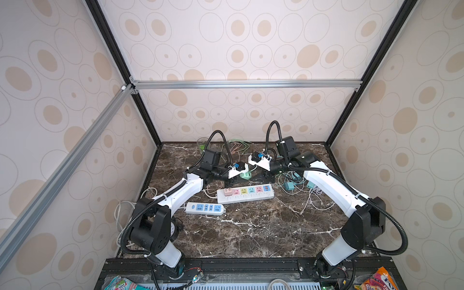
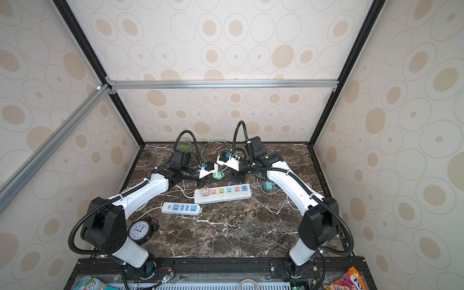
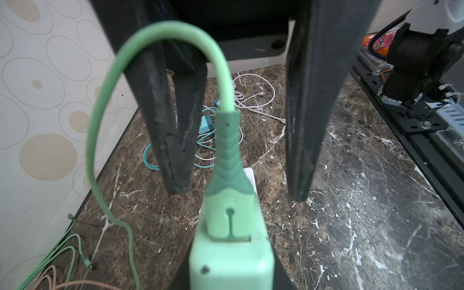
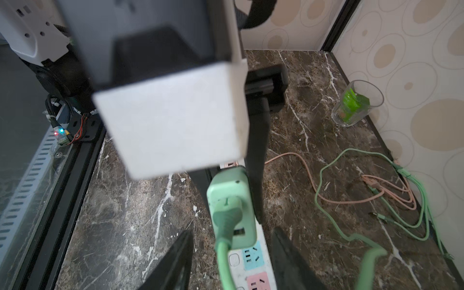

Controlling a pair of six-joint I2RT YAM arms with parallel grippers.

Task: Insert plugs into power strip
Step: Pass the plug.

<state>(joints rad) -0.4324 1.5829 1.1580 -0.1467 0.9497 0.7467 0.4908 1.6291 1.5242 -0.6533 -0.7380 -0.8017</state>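
A mint green plug (image 2: 218, 175) is held above the table, and my left gripper (image 1: 241, 174) is shut on its body. Its green cable (image 3: 105, 125) loops up out of the plug's top. My right gripper (image 4: 232, 261) is open, its fingers (image 3: 173, 150) standing on either side of the cable's connector (image 3: 227, 150) without touching it. Just below lies the white power strip (image 1: 253, 199) with pastel sockets. A pink plug (image 1: 228, 192) sits in the strip's left end socket. Teal plugs (image 1: 288, 185) lie among cables on the right.
A second strip with blue sockets (image 1: 204, 208) lies nearer the front left. Pink and green cables (image 4: 391, 190) trail by the back wall next to a glass (image 4: 356, 105). White cables (image 1: 316, 198) sprawl on the right. A clock (image 2: 140, 231) stands by the left arm's base.
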